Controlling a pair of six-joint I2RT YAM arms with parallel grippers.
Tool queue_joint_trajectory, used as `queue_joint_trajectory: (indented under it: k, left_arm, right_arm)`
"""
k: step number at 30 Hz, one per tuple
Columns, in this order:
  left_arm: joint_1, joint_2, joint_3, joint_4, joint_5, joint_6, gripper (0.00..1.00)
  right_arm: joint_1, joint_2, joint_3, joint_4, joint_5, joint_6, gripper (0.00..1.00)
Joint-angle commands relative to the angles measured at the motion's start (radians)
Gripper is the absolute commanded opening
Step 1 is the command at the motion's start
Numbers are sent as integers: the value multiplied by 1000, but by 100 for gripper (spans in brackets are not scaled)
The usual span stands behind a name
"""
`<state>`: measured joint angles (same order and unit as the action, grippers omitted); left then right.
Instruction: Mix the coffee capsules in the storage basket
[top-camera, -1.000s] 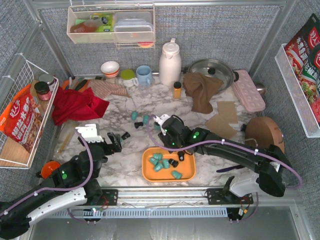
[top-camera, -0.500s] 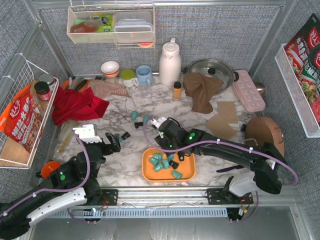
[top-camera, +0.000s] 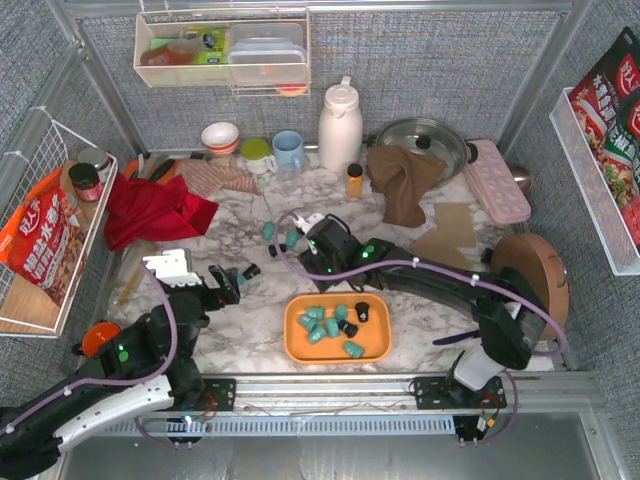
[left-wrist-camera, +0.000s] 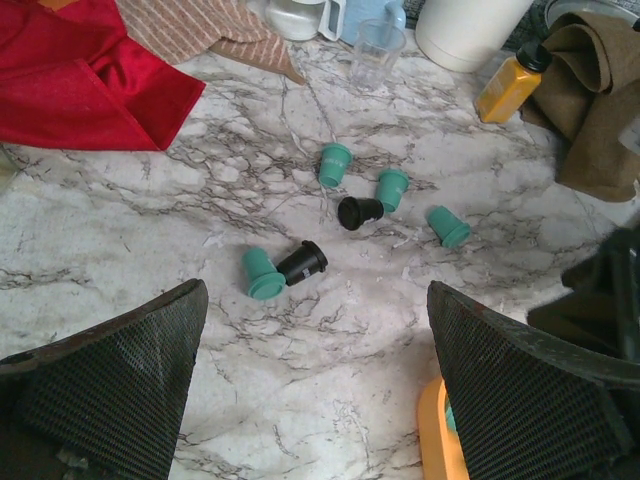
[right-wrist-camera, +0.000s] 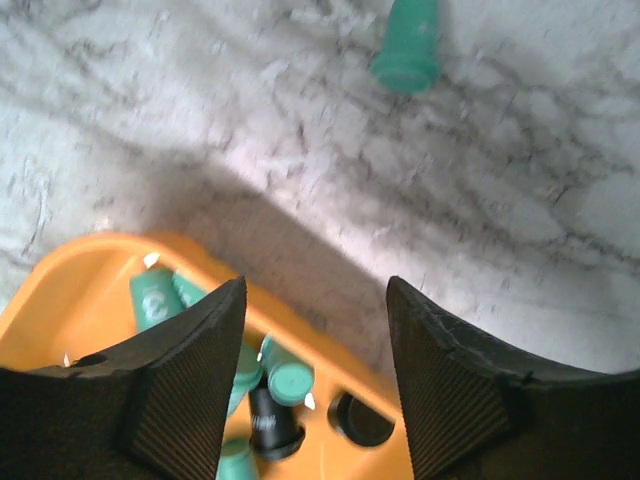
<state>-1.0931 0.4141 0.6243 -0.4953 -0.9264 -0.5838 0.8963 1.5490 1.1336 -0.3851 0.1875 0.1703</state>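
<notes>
The orange storage basket lies beneath and just behind the right gripper, on the side toward that arm's base. Its far rim shows between the fingers in the wrist view. Inside it are eight coffee capsules, six teal and two black, bunched loosely with several touching. The right gripper hangs spread apart with nothing between its fingers, and one teal capsule lies on the marble table just ahead of it. The left gripper is also spread wide and empty above the table, with a corner of the storage basket beside its right finger. Ahead of it six loose capsules lie scattered, four teal and two black. The nearest two, a teal and a black, touch each other. Farther on a black one sits near two teal ones, and the fourth teal lies off to the right. Far to the left gripper's left, a white wire basket holds a red snack bag and a jar.
</notes>
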Motion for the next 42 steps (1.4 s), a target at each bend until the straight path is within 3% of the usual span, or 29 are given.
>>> queue_joint_trajectory:
  k: [1,12,22,42]
  left_arm:
    - [0,-7,-1,-12,-16,-5,99]
    - [-1,-21,-6,-3,-8,3,99]
    - [-1,-25,-7,-2,-3,3,99]
    - [-1,-32,-9,-3,-9,1,99]
  right_arm:
    - [-49,89,81,65,-7,-27,64]
    - [-154,367,297,88,-126,-31,63]
    - [-210,564,460,19,-132,-76,57]
    - [-217,622,469,35,-131,-70,38]
